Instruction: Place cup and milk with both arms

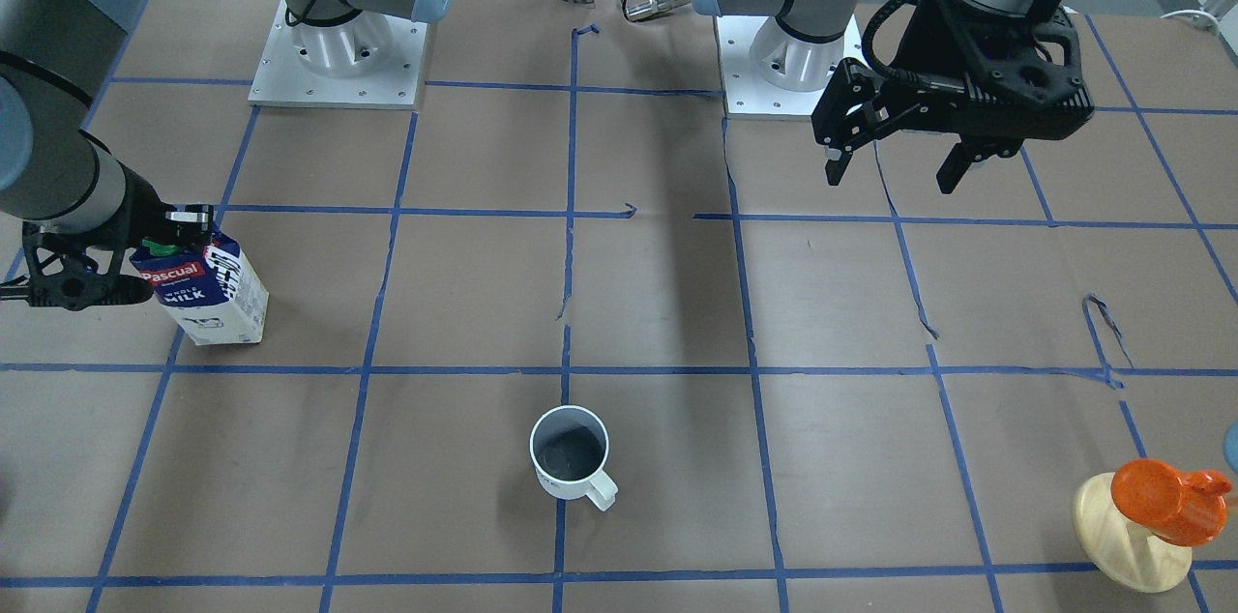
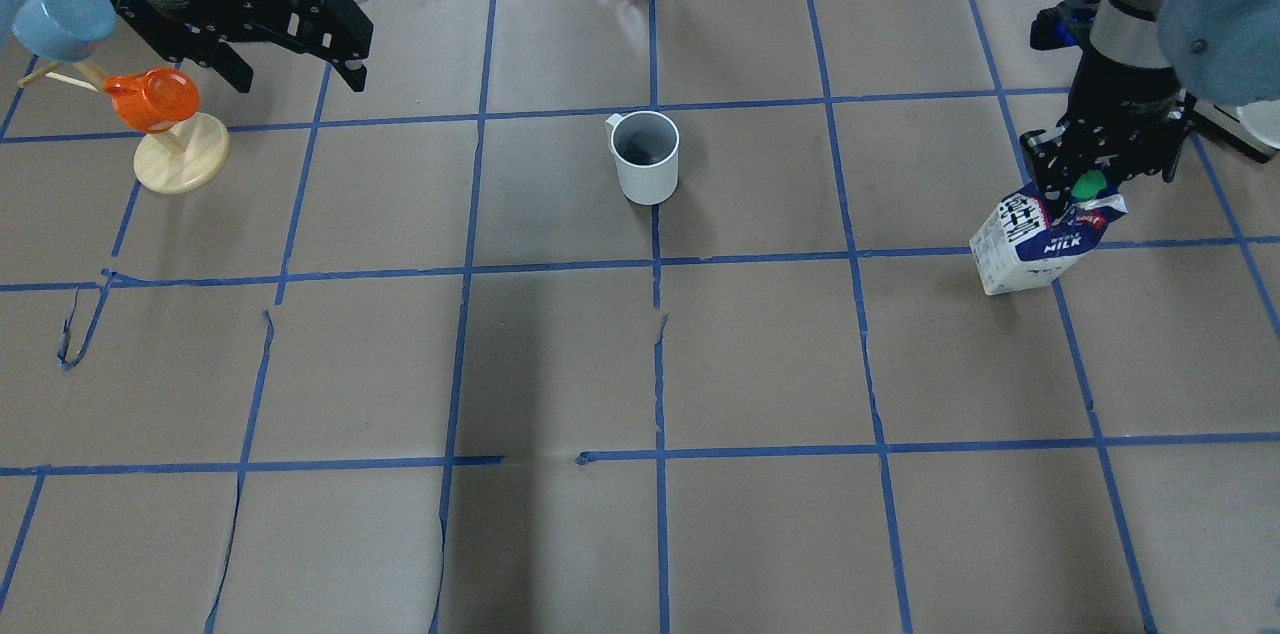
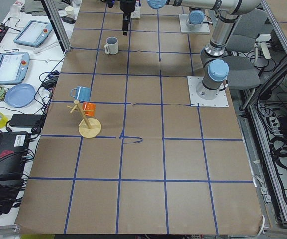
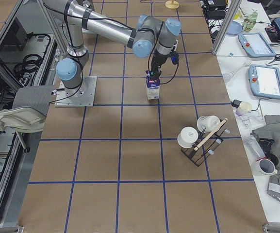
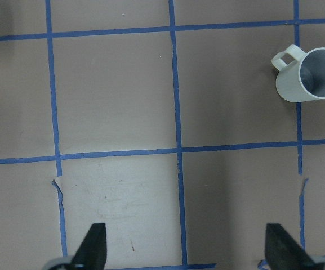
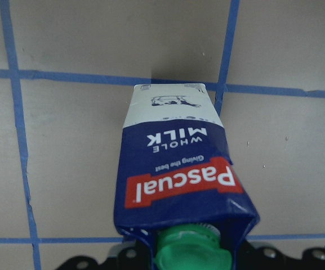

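Note:
The white cup [image 1: 571, 451] stands upright near the table's middle, empty, with its handle toward the operators' side; it also shows in the overhead view [image 2: 647, 156] and the left wrist view [image 5: 311, 76]. The milk [image 1: 208, 289] is a blue and white carton with a green cap, tilted, on the robot's right side [image 2: 1035, 244] [image 6: 179, 180]. My right gripper [image 1: 172, 238] is shut on the milk's gable top by the cap [image 2: 1080, 189]. My left gripper [image 1: 895, 170] [image 2: 295, 74] [image 5: 187, 247] is open and empty, held above the table, far from the cup.
An orange cup on a wooden stand [image 1: 1156, 511] sits at the robot's far left, with a blue cup [image 2: 65, 14] hung above it. The two arm bases [image 1: 338, 57] [image 1: 788, 62] stand at the robot's edge. A black rack with white cups [image 4: 203, 136] is beyond the milk.

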You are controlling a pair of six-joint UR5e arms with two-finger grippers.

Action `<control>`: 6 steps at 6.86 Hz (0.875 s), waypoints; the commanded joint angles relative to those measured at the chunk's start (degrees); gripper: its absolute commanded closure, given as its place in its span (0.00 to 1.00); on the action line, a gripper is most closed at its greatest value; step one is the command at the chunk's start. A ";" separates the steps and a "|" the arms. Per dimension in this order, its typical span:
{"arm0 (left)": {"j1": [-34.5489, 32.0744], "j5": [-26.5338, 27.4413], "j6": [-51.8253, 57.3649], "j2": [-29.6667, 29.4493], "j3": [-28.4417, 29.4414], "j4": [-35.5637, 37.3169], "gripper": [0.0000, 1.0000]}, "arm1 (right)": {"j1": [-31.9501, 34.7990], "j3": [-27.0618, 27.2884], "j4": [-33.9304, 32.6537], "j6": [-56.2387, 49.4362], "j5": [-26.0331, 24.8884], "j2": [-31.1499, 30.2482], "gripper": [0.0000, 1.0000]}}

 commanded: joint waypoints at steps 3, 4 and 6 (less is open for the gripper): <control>0.00 0.50 -0.02 -0.25 0.10 0.53 0.00 | 10.97 -20.30 3.38 9.25 4.57 11.85 0.63; 0.00 0.68 -0.11 -0.16 0.01 0.45 0.00 | 13.87 -23.38 3.29 12.51 4.77 15.01 0.63; -0.09 0.86 -0.63 -0.07 -0.08 0.27 0.00 | 18.10 -25.78 3.20 24.79 8.95 18.28 0.63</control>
